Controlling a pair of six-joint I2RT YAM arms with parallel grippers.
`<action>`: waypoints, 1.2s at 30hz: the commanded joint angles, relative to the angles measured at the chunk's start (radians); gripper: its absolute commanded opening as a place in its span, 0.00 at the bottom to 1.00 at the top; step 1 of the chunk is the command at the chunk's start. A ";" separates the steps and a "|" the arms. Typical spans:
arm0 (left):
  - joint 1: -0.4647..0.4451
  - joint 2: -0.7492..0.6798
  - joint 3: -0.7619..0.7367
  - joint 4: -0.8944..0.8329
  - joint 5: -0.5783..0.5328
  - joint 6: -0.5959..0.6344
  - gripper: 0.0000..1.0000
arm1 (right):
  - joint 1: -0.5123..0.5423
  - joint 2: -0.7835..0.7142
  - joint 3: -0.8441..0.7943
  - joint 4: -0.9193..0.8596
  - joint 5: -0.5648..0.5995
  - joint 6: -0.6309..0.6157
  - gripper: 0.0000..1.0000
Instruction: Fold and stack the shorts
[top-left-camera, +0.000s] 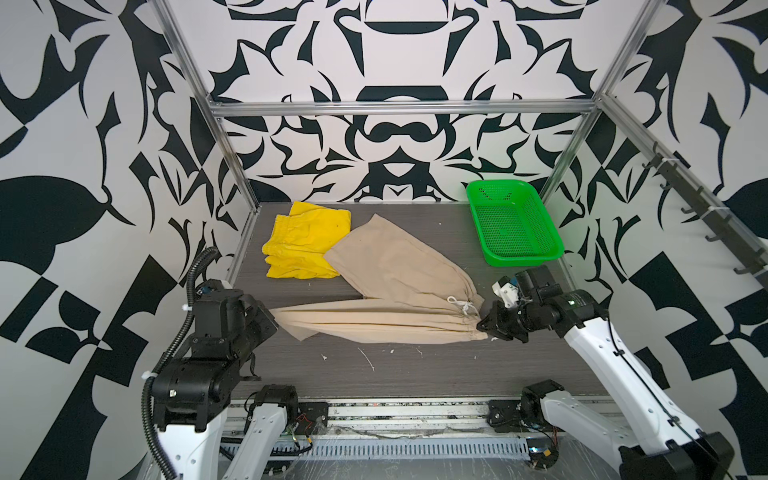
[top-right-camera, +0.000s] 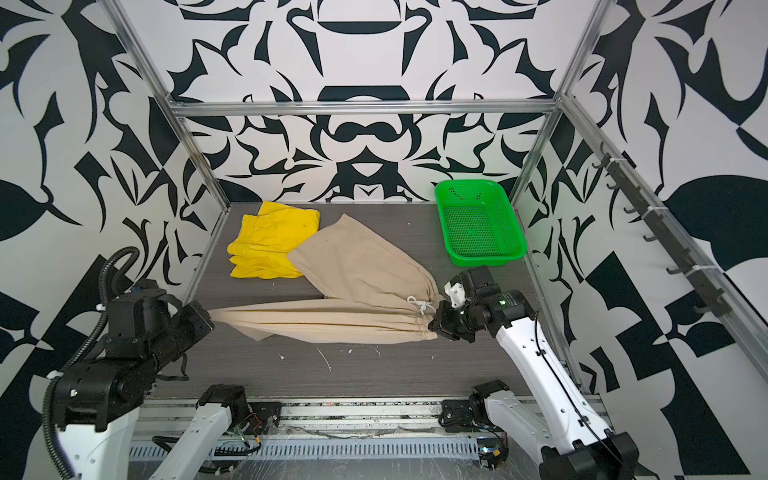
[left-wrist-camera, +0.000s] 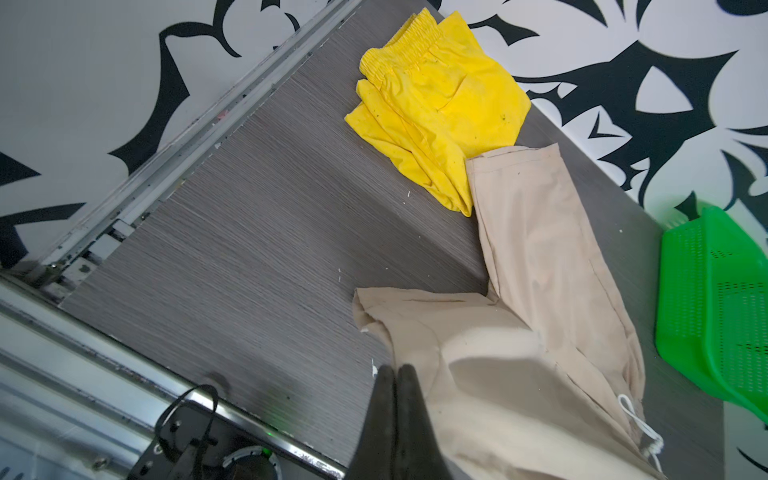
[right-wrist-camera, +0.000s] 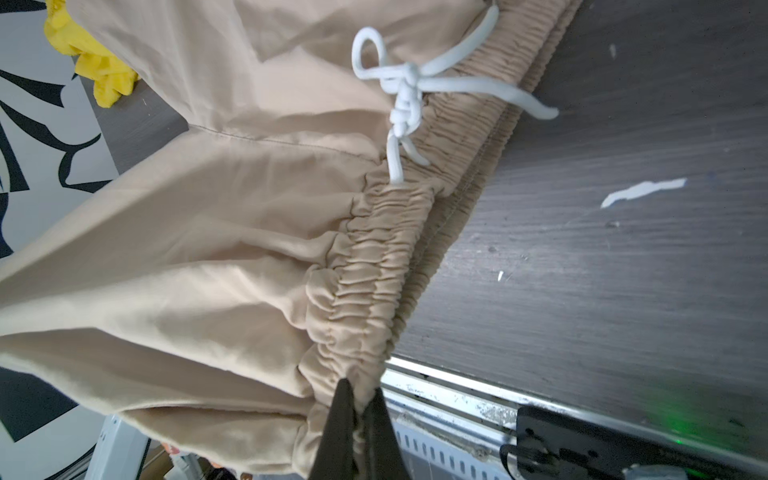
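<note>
At the far left of the table, the yellow shorts lie folded, so 1 of 2 pairs looks done. The beige shorts stretch unfolded between both arms: the right gripper pinches the waistband, and the left gripper, fingers pressed together, appears to hold a leg hem. Folding and stacking this pair remain

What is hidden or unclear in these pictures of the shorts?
- Yellow shorts: one corner hidden under the beige shorts in both top views.
- Left gripper: its tips hidden by its own arm in both top views.
- Green basket: cut off by the picture edge in the left wrist view.
</note>
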 joint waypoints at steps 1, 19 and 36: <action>0.004 0.111 0.058 0.059 -0.063 0.111 0.00 | 0.001 0.019 0.047 -0.065 -0.057 0.019 0.00; -0.021 0.720 0.424 0.378 0.070 0.330 0.00 | -0.064 0.169 0.022 -0.149 -0.158 -0.030 0.00; -0.151 1.311 0.906 0.452 0.119 0.425 0.00 | -0.288 0.448 -0.019 -0.011 -0.269 -0.185 0.00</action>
